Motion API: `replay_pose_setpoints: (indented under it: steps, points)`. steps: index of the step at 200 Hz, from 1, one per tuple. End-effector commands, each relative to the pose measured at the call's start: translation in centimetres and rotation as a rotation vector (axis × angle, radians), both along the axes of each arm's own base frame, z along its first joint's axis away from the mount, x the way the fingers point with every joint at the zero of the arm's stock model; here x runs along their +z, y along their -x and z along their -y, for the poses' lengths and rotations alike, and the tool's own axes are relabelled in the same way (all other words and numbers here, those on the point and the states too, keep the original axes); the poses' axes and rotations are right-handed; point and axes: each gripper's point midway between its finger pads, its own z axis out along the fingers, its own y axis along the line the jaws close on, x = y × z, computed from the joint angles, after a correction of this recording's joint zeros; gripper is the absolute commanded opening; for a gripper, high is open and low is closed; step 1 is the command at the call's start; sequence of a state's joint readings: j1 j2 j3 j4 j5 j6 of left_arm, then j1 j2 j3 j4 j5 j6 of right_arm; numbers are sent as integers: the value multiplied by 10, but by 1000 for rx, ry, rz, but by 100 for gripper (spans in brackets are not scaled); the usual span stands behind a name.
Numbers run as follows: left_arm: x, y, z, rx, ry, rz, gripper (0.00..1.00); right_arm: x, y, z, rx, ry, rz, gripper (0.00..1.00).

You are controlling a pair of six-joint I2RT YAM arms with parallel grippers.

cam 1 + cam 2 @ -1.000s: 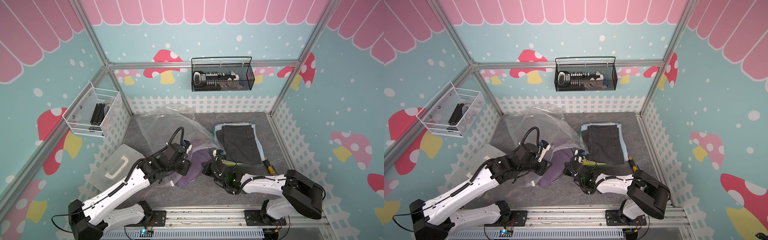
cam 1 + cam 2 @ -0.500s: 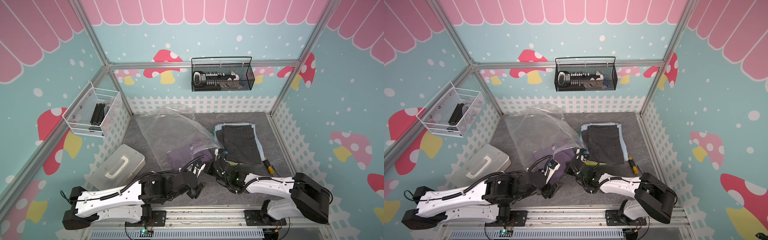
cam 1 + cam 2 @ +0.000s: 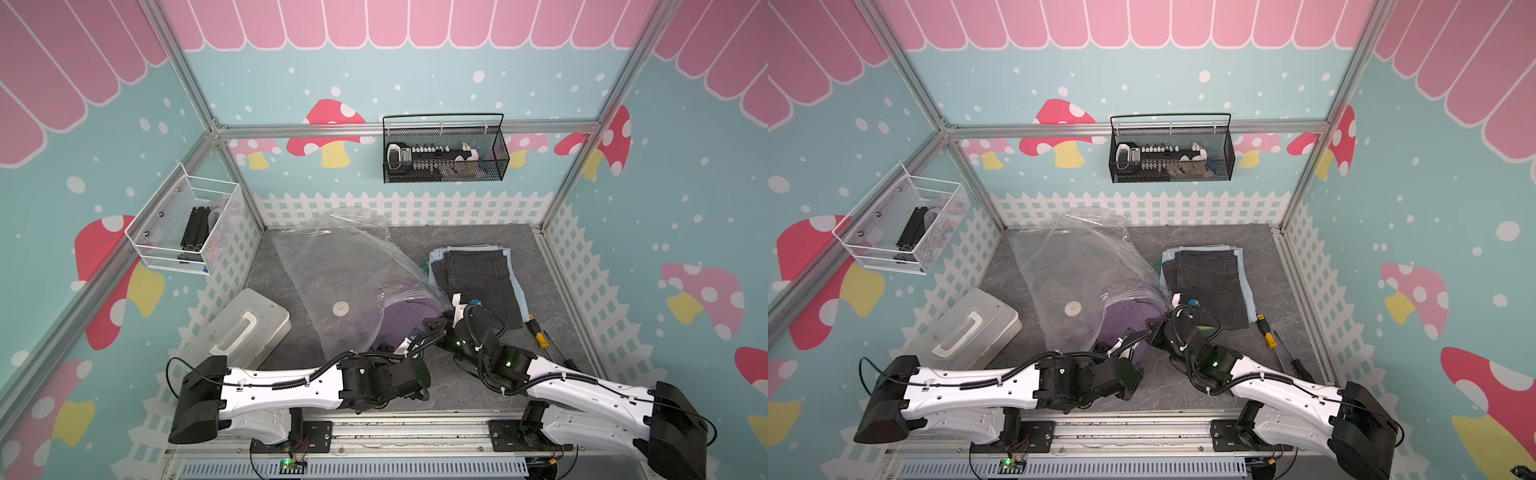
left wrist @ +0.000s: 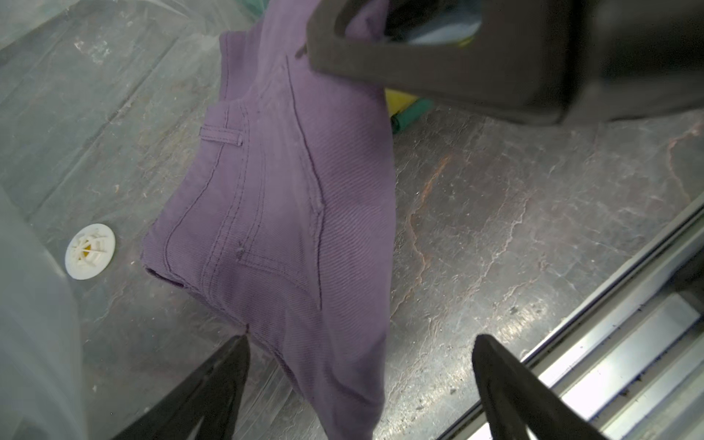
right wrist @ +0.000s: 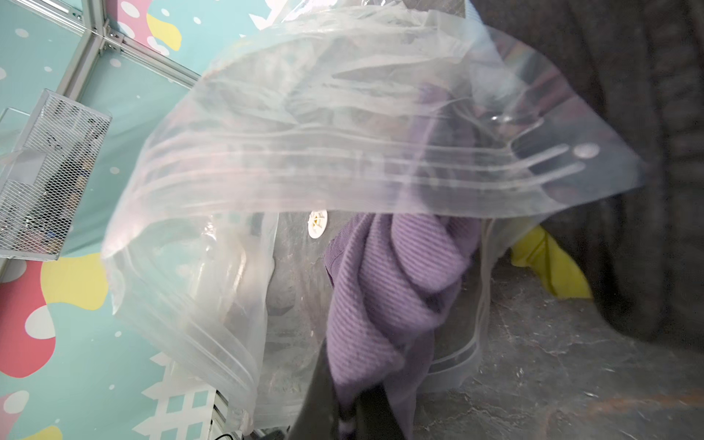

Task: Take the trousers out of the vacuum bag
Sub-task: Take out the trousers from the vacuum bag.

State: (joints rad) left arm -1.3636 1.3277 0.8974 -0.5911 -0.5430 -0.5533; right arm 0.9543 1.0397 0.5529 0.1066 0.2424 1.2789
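High paired overviews; close wrist views, both on purple trousers (image 4: 274,213)

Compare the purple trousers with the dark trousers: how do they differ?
The purple trousers are crumpled at the mouth of the vacuum bag; the dark trousers lie folded flat outside it. The right gripper pinches the purple trousers; the dark trousers top a stack. Both are stitched cloth.
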Motion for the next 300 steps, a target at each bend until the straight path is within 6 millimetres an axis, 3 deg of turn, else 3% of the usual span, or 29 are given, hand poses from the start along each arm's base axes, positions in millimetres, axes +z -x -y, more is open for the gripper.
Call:
replay_pose_setpoints:
  steps: [1,63,99,132,167,188,231,250,300]
  points:
    - [-11,-5,6,45,37,9,92,10,-3,6,-27,-30,28,0]
    - [-59,-16,-1,125,-4,-15,90,11,-4,10,-36,-36,29,0]
    - [-72,-21,-8,162,-10,-20,78,10,-4,11,-37,-36,26,0]
    - [-78,-23,-15,181,-4,-34,55,6,-4,11,-35,-31,16,0]
    - [-74,-21,-21,182,14,-38,11,-1,-2,10,-31,-25,-3,0]
    - [-71,-20,-27,185,20,-36,0,-12,0,16,-46,-6,-28,21]
    - [-60,-19,-38,191,26,-22,0,-29,5,25,-75,-3,-80,67]
    - [-57,-19,-39,191,34,-18,0,-32,6,24,-74,-1,-94,74]
    - [-54,-18,-34,183,40,-15,0,-39,1,12,-68,-21,-124,78]
